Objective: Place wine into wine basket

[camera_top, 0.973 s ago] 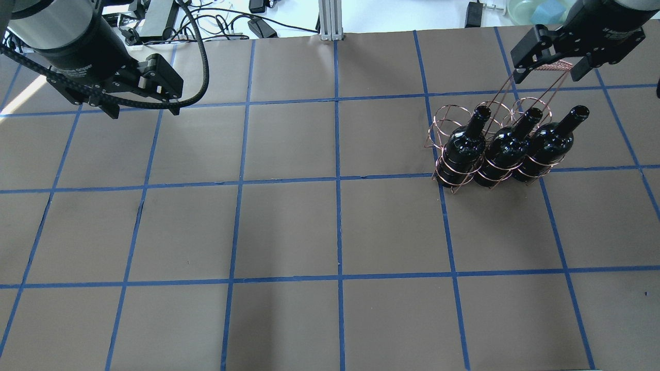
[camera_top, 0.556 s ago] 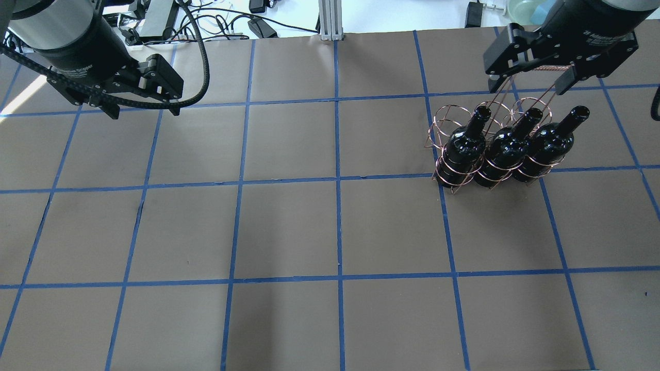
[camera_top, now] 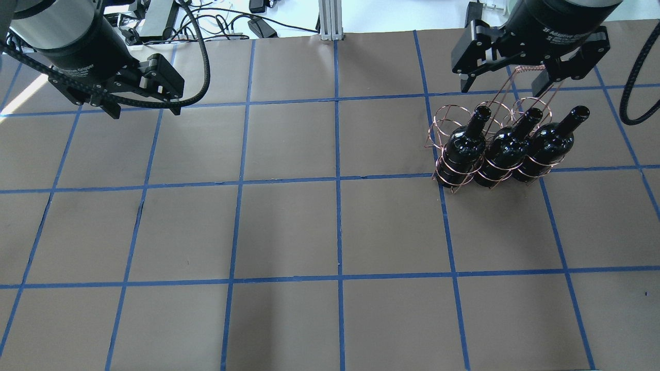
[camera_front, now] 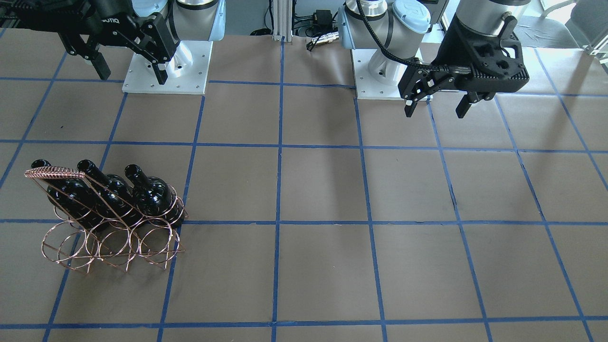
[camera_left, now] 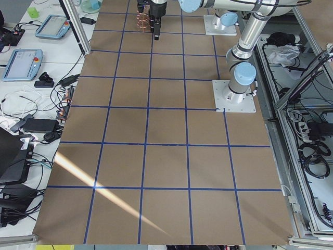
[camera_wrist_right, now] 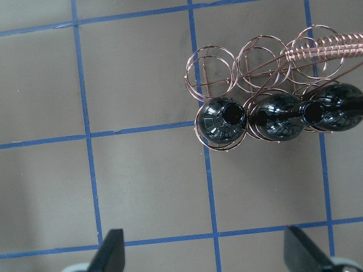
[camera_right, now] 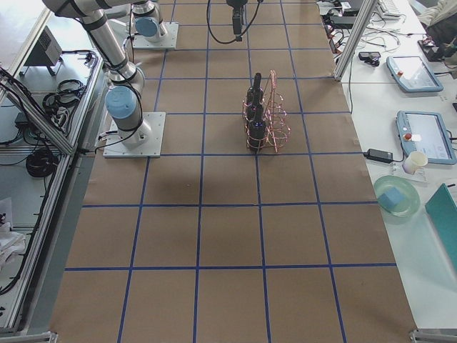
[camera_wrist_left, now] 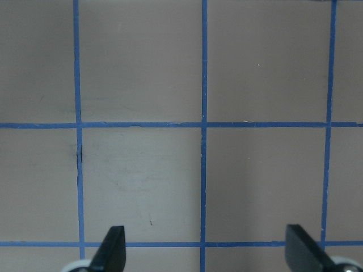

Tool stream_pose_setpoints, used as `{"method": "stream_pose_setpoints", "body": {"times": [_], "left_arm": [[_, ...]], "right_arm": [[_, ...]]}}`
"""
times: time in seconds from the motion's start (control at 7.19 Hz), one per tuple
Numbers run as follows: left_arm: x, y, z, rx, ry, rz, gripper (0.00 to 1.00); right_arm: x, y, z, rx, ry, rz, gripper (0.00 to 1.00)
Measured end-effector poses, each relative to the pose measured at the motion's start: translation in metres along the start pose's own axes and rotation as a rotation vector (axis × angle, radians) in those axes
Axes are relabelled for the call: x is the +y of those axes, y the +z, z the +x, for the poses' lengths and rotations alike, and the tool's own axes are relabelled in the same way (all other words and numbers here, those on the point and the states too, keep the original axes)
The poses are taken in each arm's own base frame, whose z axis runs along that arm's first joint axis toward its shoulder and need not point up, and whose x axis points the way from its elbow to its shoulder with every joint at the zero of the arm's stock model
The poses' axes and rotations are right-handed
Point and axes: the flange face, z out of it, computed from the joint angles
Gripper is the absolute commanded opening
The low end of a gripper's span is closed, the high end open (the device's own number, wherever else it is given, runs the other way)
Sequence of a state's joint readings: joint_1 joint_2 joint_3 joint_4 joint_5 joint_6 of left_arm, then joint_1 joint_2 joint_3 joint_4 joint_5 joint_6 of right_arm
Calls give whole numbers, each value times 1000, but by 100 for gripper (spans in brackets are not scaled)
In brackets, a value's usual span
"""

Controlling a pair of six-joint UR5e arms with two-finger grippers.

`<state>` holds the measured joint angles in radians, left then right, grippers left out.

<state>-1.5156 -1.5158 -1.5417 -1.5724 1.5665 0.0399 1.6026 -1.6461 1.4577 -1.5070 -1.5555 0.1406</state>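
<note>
Three glossy black wine bottles [camera_top: 461, 147] [camera_top: 508, 147] [camera_top: 549, 143] stand tilted-looking in one row of the copper wire basket [camera_top: 444, 117]; the other row of rings is empty. They also show in the front view, the bottles [camera_front: 152, 192] and the basket [camera_front: 71, 242], and in the right wrist view, the bottles [camera_wrist_right: 221, 122] under the basket's coil handle [camera_wrist_right: 326, 46]. My right gripper [camera_top: 508, 82] is open and empty, high above the handle. My left gripper [camera_top: 144, 111] is open and empty, far off at the other side.
The table [camera_top: 289, 226] is brown paper with a blue tape grid. Cables and boxes [camera_top: 154, 20] lie beyond its far edge. The arm bases [camera_front: 166, 71] stand on white plates at the robot's edge. The left wrist view shows only table [camera_wrist_left: 142, 170].
My right gripper has moved leftward in the overhead view, staying open, and looks higher over the handle. The basket, the bottles and my left arm have not moved.
</note>
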Motion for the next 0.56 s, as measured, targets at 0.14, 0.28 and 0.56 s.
{"method": "stream_pose_setpoints", "body": {"times": [0.14,0.28,0.56], "left_arm": [[1,-1,0,-1,0,1,100],[1,-2,0,-2,0,2,100],[1,-1,0,-2,0,1,100]], "right_arm": [[-9,-1,-4,14,-4,-8,100],[-14,0,-9,31,-14,-12,100],[-17,1,-15,44,-28,-14,100]]}}
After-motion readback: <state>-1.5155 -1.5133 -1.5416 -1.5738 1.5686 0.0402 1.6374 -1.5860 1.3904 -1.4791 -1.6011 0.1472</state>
